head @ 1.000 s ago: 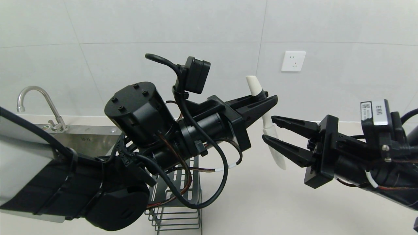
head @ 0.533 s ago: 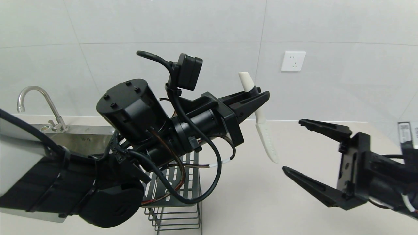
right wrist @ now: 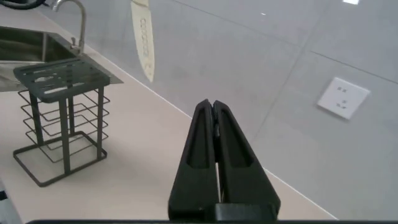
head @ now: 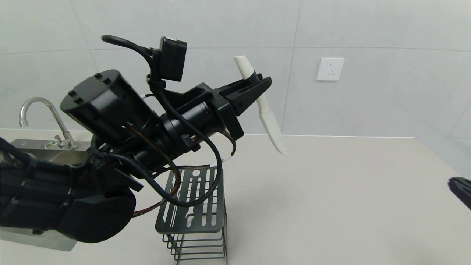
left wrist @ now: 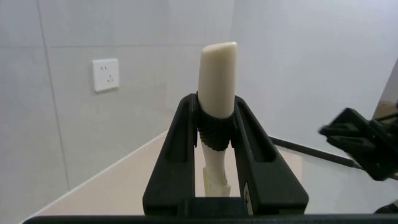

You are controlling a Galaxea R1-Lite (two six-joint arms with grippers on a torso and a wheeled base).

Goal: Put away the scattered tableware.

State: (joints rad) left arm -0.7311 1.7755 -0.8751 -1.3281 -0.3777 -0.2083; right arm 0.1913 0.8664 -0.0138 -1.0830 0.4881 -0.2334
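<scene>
1 white knife (head: 271, 129) is hanging in the air above the pale surface (head: 331, 191), blade tip pointing down. The left pincer (head: 263, 84) is clamping its handle and covering the handle's middle. 1 wire rack (head: 191, 200) with a slotted top is standing under the left arm, which is hiding its far left corner. 1 sink (right wrist: 22, 50) is sitting beyond the rack. The right pincer (right wrist: 213, 107) is moving with its fingers almost together.

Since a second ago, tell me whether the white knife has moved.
Yes. The white knife, shut in the left end effector, has gone up and leftward, farther from the wall socket, whose place in the head view is unchanged.
</scene>
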